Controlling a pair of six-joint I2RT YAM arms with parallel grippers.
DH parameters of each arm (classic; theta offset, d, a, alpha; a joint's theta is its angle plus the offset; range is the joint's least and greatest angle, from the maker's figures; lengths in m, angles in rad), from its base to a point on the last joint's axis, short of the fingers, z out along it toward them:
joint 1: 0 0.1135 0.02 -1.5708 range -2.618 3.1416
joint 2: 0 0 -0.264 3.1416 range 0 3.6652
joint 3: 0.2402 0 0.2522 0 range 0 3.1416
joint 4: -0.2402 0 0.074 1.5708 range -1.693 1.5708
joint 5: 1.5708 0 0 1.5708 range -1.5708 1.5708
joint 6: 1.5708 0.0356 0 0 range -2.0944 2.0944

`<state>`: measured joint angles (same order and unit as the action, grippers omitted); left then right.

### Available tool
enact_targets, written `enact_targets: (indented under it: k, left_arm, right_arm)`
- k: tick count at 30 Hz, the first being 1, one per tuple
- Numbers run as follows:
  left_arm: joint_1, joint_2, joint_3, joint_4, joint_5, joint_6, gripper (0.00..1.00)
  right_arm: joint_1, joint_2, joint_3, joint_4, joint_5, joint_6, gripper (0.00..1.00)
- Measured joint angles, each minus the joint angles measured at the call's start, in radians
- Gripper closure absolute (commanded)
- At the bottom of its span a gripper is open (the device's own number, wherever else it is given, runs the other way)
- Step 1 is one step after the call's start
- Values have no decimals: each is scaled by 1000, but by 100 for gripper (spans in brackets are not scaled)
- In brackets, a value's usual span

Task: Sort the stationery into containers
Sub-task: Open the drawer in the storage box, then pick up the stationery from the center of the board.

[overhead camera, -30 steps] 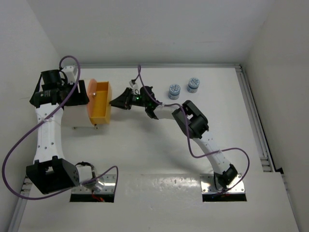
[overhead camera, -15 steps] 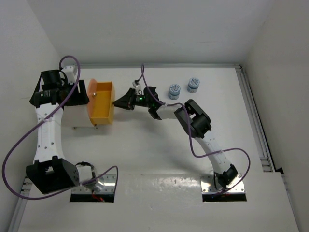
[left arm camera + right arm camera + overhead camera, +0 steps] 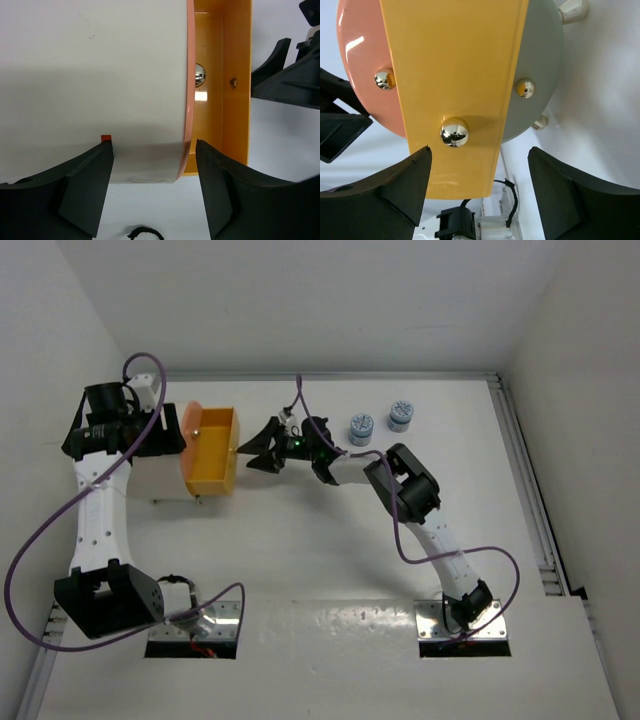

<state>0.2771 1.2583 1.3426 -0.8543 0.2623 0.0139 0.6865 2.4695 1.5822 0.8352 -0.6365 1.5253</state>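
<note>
While my left gripper [image 3: 152, 148] is straddling the end of the cream drum [image 3: 95, 70], its fingers seemingly pressing on either side to steady it, my right gripper [image 3: 479, 150] is hanging with its fingers wide apart, flanking the front of the orange drawer [image 3: 462, 55] and gripping nothing; the shiny knob [image 3: 454, 131] is sitting free between them. I am judging the drawer-opening step as done, since the compartment is standing pulled out from the drum's orange face [image 3: 355, 75], and I am seeing no stationery in the part of its inside that shows. The first blue-and-white piece [image 3: 361, 427] and the second blue-and-white piece [image 3: 400, 414] are standing on the table [image 3: 330, 560], side by side and well apart from the drawer; no pens are showing in any view. Next, I am thinking my right arm needs to back off the drawer front, swing across to the nearer piece, come down over it with fingers spread, and close on it, while my left is bracing the drum.
</note>
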Motion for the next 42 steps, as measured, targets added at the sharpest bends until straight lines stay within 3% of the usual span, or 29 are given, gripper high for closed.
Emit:
enact_targets:
  k: [24,31,35,42]
  left_arm:
    - [3,3,101,-38,-3,48,25]
    - [3,2,131,-22,11,60,23]
    - [3,-8,159,15,16,60,19]
    - [-7,-7,214,63,9,61,10]
  right_arm:
    - [-9,0,-17,-16,-4,-23,24]
    - [-19,-18,-41,-32,-10,-46,31]
    - [-66,-84,-90,-103,-29,-114,35]
    - [-233,-286,-108,-393,-57,-374,29]
